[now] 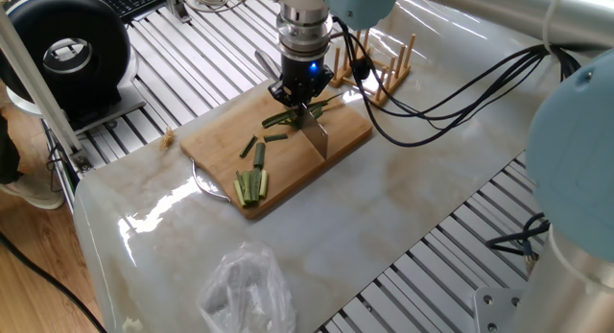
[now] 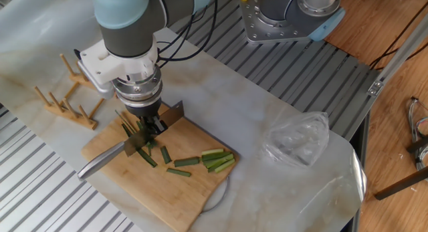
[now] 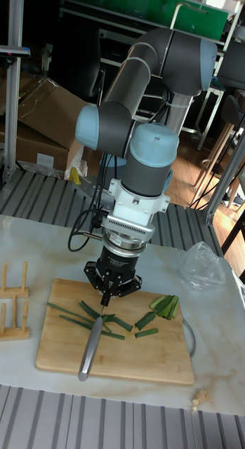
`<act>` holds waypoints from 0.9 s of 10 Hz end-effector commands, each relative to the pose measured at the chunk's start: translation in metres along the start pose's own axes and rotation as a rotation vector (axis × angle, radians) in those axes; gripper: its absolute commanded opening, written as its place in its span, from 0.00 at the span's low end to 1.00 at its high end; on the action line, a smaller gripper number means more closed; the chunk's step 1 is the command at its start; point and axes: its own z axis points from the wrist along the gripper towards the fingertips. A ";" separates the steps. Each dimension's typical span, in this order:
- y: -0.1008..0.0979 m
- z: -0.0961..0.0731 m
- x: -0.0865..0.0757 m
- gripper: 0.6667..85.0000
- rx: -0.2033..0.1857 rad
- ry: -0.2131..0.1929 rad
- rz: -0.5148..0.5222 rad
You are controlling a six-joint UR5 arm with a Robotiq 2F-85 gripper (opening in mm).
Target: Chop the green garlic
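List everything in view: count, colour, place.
board: 1, bamboo, table centre.
garlic: long dark-green stalks under the gripper plus several short cut pieces scattered on the board.
sticks: 1 bundle, paler yellow-green, near the board's edge on the bag side.
knife: 1, steel, held over the stalks, blade on the board.
rack: 1, wooden pegs, beside the board.
bag: 1, clear plastic, crumpled, near the table corner.
handle: 1, metal loop, at the board's end.
table: 1, pale marble.
gripper: 1, black, shut on the knife.
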 end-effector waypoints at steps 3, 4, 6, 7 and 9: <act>0.005 -0.008 -0.003 0.01 -0.010 -0.001 0.014; 0.005 -0.006 -0.004 0.01 -0.008 -0.003 0.015; 0.005 0.002 -0.011 0.01 -0.012 -0.005 0.014; 0.005 0.005 -0.015 0.01 -0.007 -0.013 0.014; 0.003 0.002 -0.016 0.01 -0.004 -0.010 0.009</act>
